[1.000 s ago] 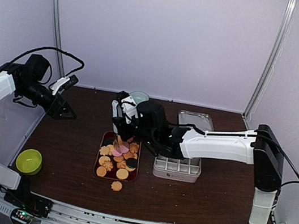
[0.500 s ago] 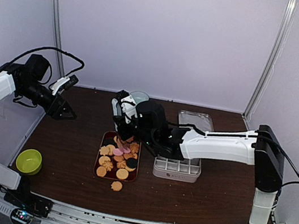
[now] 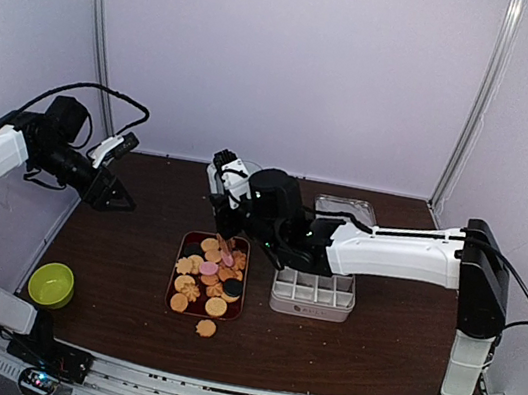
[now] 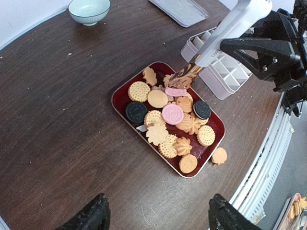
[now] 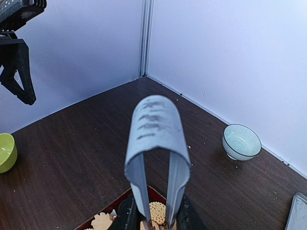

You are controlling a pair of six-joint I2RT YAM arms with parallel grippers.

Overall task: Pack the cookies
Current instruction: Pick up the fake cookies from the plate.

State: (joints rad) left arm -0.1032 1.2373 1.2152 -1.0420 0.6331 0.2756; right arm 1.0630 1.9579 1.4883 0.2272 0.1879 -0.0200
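Note:
The cookies point(image 4: 168, 120) lie heaped in a red tray point(image 4: 121, 93), mostly golden, with two dark ones and two pink ones. From above, the cookies point(image 3: 208, 277) sit mid-table. One golden cookie point(image 3: 207, 328) lies on the table outside the tray. My right gripper point(image 3: 238, 218) is shut on silver tongs point(image 4: 225, 31); their tips pinch one of the pink cookies just over the tray's far end. In the right wrist view the tongs point(image 5: 156, 139) rise between my right gripper point(image 5: 156, 218) fingers. My left gripper point(image 3: 109, 187) hovers open at the far left, well away, and my left gripper point(image 4: 158, 220) holds nothing.
A white compartment box point(image 3: 314, 294) stands right of the tray, with a clear lid point(image 3: 346, 212) behind it. A pale teal bowl point(image 3: 245, 169) sits at the back. A green bowl point(image 3: 51, 284) is at the near left.
The right gripper has squeezed the tongs narrower and lifted slightly up and to the right over the tray. The left arm has not moved.

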